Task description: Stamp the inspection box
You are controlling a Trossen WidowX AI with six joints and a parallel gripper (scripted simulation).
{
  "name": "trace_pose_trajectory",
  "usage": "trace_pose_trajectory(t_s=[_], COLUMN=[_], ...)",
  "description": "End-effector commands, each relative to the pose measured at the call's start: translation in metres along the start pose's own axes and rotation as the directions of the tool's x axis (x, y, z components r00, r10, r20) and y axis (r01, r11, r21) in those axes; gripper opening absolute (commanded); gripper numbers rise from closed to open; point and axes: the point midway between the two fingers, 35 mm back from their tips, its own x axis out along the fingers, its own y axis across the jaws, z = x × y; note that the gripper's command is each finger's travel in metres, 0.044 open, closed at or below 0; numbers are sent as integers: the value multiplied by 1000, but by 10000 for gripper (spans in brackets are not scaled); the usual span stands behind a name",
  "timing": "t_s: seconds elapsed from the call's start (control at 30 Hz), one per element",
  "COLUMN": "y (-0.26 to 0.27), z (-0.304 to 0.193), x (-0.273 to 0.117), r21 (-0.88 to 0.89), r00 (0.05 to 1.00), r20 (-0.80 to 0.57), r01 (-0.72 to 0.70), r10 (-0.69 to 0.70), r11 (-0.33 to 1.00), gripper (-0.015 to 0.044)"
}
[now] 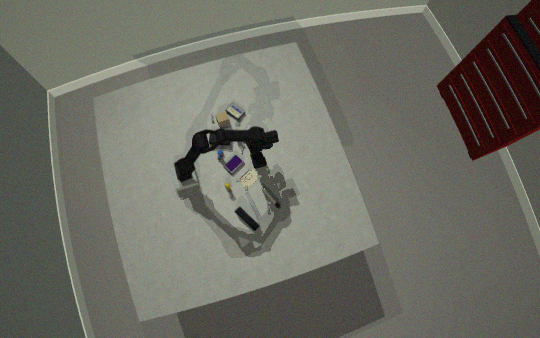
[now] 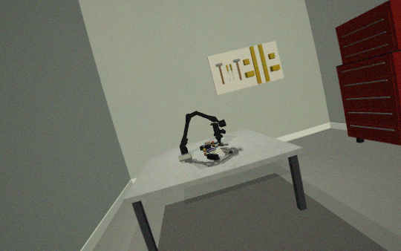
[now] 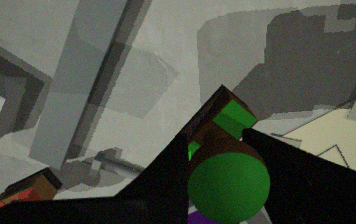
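Note:
My gripper [image 1: 260, 166] [image 2: 220, 143] [image 3: 214, 139] is shut on a green-topped stamp [image 3: 229, 187]. The stamp has a round green knob, a brown body and a green patch on its block; its lettering and underside are hidden. Its height over the bench is hard to tell. The ink pad [image 1: 234, 163] [image 3: 201, 218] is purple and lies left of the gripper in the top view, with only a sliver showing in the wrist view. The cream card [image 1: 249, 178] [image 3: 325, 131] lies just beyond the pad. A box outline shows partly on it in the wrist view.
A red-marked stamp [image 3: 31, 194] is at the wrist view's lower left. The top view shows a blue-topped item [image 1: 220, 154], a yellow item [image 1: 228, 186], a black block [image 1: 247, 218], a dark rod [image 1: 272, 197], a cardboard box [image 1: 222, 119] and a blue-white box [image 1: 235, 111].

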Motion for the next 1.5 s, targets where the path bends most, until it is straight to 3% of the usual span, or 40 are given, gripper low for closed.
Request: trace_pose_trajectory(t_s=[0.0,1.47], y=[0,0], z=[0,0], x=[-3,-24], r21=[-2,-2], r00=[1000,1000], r20=[1,2], r01=[-3,-6], r10=[3,6], r11=[1000,1000], gripper=[0,0])
